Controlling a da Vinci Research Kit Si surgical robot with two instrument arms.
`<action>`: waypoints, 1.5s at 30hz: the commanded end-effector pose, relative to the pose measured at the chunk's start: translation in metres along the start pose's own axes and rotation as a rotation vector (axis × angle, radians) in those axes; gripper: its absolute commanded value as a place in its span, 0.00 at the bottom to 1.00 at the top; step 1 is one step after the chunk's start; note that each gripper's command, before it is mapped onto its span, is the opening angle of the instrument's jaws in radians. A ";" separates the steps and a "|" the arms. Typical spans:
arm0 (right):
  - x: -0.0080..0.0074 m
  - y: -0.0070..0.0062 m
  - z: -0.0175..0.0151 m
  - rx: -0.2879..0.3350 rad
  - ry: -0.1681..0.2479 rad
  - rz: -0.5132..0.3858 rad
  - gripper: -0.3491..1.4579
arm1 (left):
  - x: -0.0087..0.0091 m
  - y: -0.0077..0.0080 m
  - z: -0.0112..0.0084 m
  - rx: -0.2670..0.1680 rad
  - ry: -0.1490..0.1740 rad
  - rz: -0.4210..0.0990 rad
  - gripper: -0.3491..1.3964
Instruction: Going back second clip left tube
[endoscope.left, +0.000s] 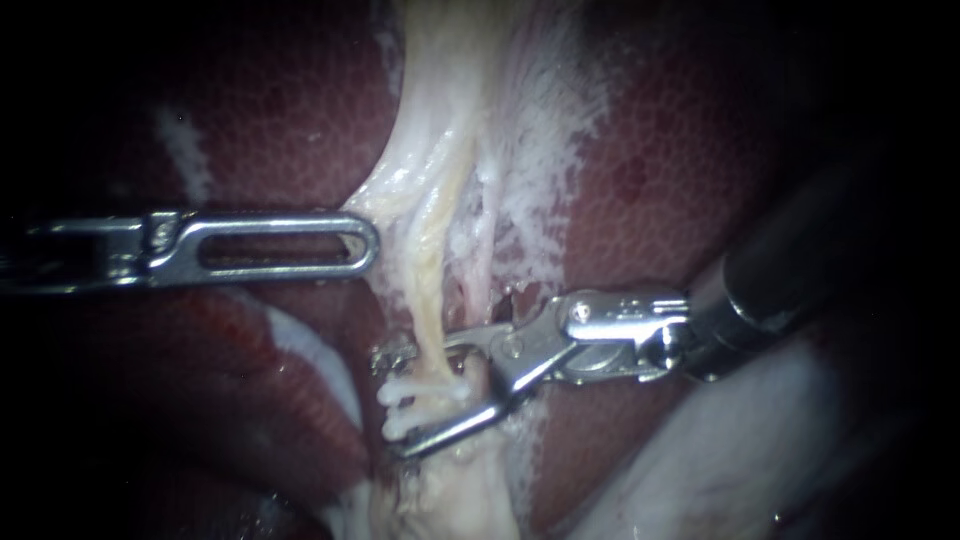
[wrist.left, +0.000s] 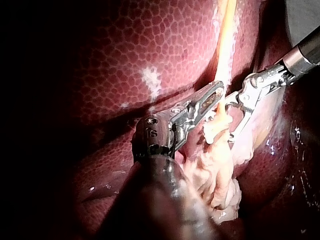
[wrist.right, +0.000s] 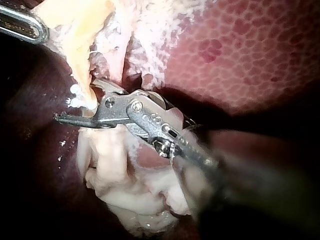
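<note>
The left tube (endoscope.left: 432, 300), a pale yellow strand, runs down the middle between lobes of liver (endoscope.left: 270, 100). Two white clips (endoscope.left: 398, 395) sit across it low down, one just below the other (endoscope.left: 396, 428). My right instrument (endoscope.left: 395, 405) comes in from the right, and its jaws stand open astride the tube, one above and one below the clips. The right wrist view shows these open jaws (wrist.right: 74, 100) around the clips (wrist.right: 74, 96). My left instrument (endoscope.left: 372, 245) reaches in from the left, its slotted jaws shut on the pale tissue (endoscope.left: 385, 205) beside the tube, higher up.
A thinner pinkish strand (endoscope.left: 484, 260) runs just right of the left tube, amid frayed white tissue (endoscope.left: 545, 150). A lump of pale tissue (endoscope.left: 445, 500) hangs below the clips. A smooth pale mass (endoscope.left: 720, 450) lies under my right instrument's shaft (endoscope.left: 790, 270).
</note>
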 end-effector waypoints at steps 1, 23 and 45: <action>0.0002 0.0000 -0.0004 -0.005 0.001 0.002 0.52 | 0.0000 0.0000 0.0000 0.001 0.000 0.000 0.00; 0.0035 -0.0033 -0.0141 -0.108 0.006 -0.012 0.52 | 0.0003 0.0005 0.0000 0.003 -0.002 0.003 0.00; 0.0089 -0.0065 -0.0192 -0.141 0.001 -0.042 0.52 | 0.0007 0.0010 0.0005 -0.001 0.002 0.006 0.00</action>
